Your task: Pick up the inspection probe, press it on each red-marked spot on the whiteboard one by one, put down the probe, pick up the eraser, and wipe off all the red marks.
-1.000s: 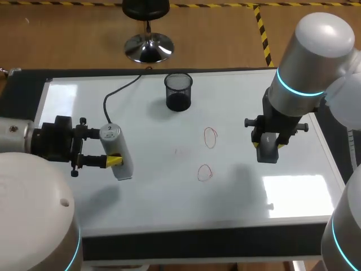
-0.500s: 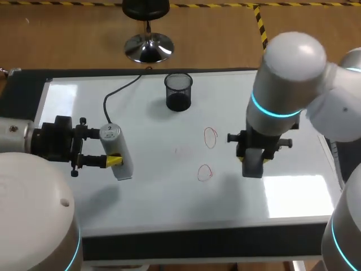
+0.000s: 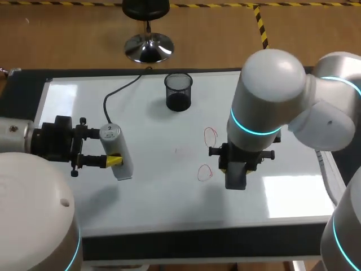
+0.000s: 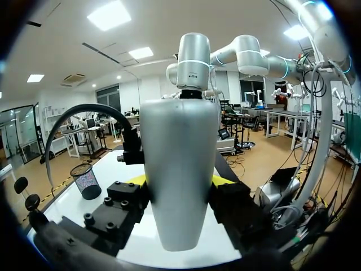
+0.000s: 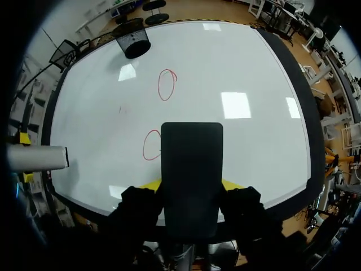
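The silver inspection probe [image 3: 110, 134] hangs over the left part of the whiteboard [image 3: 169, 192], with my left gripper [image 3: 112, 153] shut on its body. In the left wrist view the probe [image 4: 179, 147] fills the space between the yellow tips. My right gripper [image 3: 236, 168] is shut on the dark eraser [image 3: 236, 178], just right of the lower red mark [image 3: 205, 173]. The upper red mark [image 3: 210, 137] lies behind it. The right wrist view has the eraser [image 5: 192, 164] beside the near red mark [image 5: 151, 145], and the far red mark [image 5: 167, 84] ahead.
A black mesh cup [image 3: 179, 92] stands at the back middle of the board. The probe's black cable [image 3: 115, 93] runs from it toward the back edge. A dark rim [image 3: 186, 245] borders the board's front.
My right arm has carried the eraser leftward across the board, from the right side to beside the lower red mark. The left arm and probe have stayed put.
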You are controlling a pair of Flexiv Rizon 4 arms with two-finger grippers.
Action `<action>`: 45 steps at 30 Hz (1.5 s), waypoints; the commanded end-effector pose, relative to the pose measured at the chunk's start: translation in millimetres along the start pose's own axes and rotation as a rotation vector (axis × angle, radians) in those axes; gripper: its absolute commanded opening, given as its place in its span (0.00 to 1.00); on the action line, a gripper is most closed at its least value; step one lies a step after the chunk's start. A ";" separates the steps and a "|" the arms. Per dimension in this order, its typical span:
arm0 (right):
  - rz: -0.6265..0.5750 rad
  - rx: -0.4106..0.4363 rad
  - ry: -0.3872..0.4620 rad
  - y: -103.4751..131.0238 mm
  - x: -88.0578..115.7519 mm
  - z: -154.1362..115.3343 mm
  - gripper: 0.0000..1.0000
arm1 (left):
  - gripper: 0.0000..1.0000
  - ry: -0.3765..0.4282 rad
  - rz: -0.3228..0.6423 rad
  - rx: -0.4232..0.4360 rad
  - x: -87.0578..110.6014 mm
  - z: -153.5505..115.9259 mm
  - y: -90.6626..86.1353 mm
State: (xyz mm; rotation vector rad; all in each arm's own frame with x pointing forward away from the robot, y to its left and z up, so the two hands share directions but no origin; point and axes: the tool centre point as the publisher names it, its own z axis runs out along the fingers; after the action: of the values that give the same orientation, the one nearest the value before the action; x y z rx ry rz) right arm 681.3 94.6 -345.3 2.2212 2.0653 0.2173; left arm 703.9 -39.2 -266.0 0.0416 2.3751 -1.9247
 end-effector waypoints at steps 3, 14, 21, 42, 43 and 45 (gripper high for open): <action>-0.041 0.031 -0.010 -0.2 32.7 14.8 0.00 | 0.00 -0.003 0.002 0.000 1.6 -0.8 -2.0; -0.112 0.049 0.075 -1.4 69.7 18.7 0.00 | 0.00 -0.003 0.002 0.000 1.6 -0.8 -2.0; -0.131 0.058 0.104 0.4 84.4 23.3 0.00 | 0.00 -0.003 0.002 0.000 1.6 -0.8 -2.0; -0.143 0.108 0.147 6.6 114.5 51.3 0.00 | 0.00 -0.003 0.002 0.000 1.6 -0.8 -2.0; -0.144 0.113 0.148 7.0 116.0 53.4 0.00 | 0.00 -0.003 0.002 0.000 1.6 -0.8 -2.0; -0.145 0.119 0.149 6.8 117.8 56.8 0.00 | 0.00 -0.003 0.002 0.000 1.6 -0.8 -2.0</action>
State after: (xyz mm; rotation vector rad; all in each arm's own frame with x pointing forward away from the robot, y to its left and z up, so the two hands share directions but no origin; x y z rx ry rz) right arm 701.5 205.2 -387.0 2.1661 2.3558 0.2757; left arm 703.8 -39.1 -265.9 0.0416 2.3752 -1.9246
